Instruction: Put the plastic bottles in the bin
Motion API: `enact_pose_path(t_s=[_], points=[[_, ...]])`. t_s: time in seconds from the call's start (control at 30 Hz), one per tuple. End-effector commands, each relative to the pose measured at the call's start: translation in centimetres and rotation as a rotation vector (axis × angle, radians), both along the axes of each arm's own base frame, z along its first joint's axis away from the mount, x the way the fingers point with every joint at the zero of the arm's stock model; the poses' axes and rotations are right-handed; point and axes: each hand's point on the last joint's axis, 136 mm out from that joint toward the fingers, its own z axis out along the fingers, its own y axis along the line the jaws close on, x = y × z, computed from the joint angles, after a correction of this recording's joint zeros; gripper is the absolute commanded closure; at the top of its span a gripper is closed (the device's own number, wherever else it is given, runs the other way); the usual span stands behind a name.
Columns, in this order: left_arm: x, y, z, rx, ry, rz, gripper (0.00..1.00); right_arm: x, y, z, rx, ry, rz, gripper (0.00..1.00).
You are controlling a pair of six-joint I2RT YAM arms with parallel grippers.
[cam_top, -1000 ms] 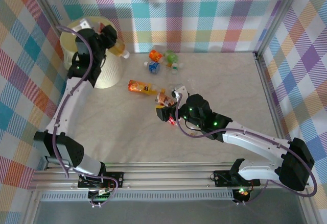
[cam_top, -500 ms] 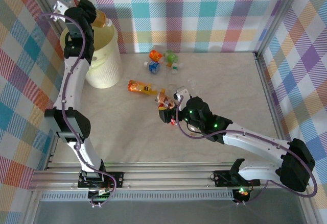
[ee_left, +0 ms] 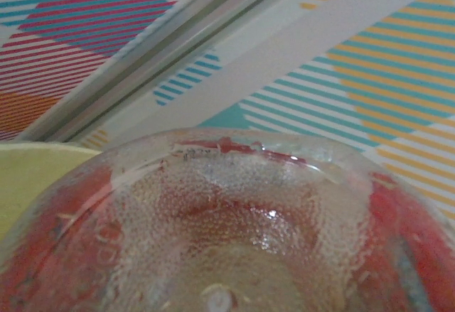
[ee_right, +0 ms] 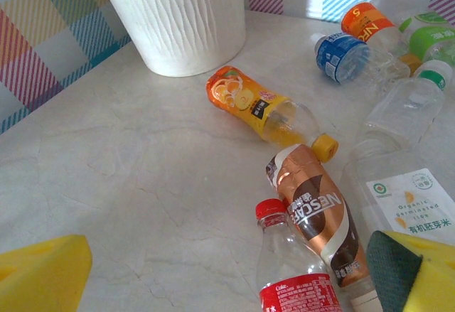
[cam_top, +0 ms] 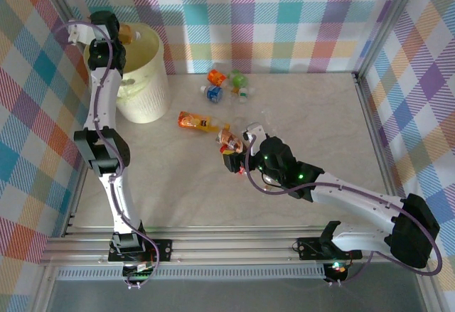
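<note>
Plaid-patterned walls [cam_top: 284, 13] are surrounding a pale marbled table [cam_top: 320, 120]; a metal rail [cam_top: 234, 239] is running along its near edge.

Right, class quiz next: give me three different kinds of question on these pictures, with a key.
1. True or false: the left claw holds a bottle over the bin.
2. Which bottle lies below the open right claw? A red-capped, B blue, C green.
3. Fill in: the bin stands at the table's far ___ corner.
Key: 1 true; 2 A; 3 left.
</note>
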Motion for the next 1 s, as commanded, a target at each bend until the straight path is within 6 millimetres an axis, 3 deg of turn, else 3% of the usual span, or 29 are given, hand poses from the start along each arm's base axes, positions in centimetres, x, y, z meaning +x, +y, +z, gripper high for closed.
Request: enact_pose_path(t_s=[0.0,0.17,0.27,0.57,0.97], points=[[-0.3,1.6,0.0,-0.025,-0.006,0.070,0.33,0.3,0.0,0.6,-0.008,-0.032,-0.009,0.00],[0.4,3.0,-2.0,-0.088,0.022,0.082,0.22,0.4,-0.3,0.4,-0.028,-0.035,-0.017,0.00],[0.6,2.6,-1.5,-0.080,0.019,0.050,0.15,0.6,-0.3,0.2,-0.030,-0.038,-0.029,0.00],[-1.2,2.6,-1.3,-0.128,0.046,0.079,0.00,1.0,0.4,-0.7,-0.047,-0.015,-0.024,0.00],[-2.6,0.5,0.7,-0.177,0.038,-0.015,0.00,0.9,-1.0,-1.4,-0.056,0.027,-0.083,0.00]])
